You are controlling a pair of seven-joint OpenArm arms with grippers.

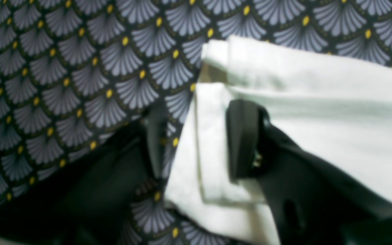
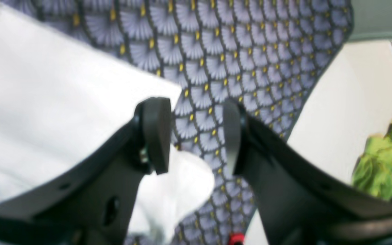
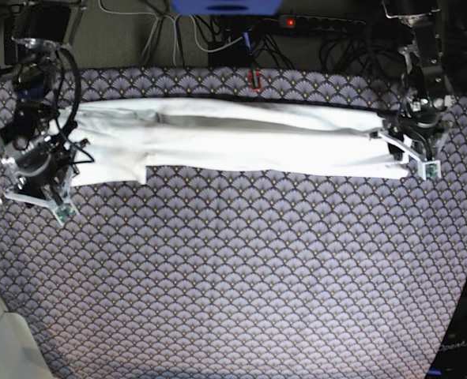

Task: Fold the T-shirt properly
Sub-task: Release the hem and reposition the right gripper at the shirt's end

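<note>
The T-shirt point(image 3: 241, 142) lies plain white side up, folded into a long narrow band across the far half of the table. My left gripper point(image 3: 413, 158) is at the band's right end. In the left wrist view its jaws point(image 1: 197, 139) stand apart astride the shirt's point(image 1: 318, 102) hemmed edge, one finger point(image 1: 243, 136) on the cloth and the other beside it. My right gripper point(image 3: 43, 188) is at the band's left end. In the right wrist view it point(image 2: 194, 136) is open over bare tablecloth, with the shirt point(image 2: 46, 85) beside and under its left finger point(image 2: 155, 136).
A dark tablecloth point(image 3: 241, 276) with a grey fan pattern covers the table. Cables and a power strip point(image 3: 320, 22) run along the back edge. Something green point(image 2: 379, 163) sits on a pale surface past the tablecloth's edge in the right wrist view.
</note>
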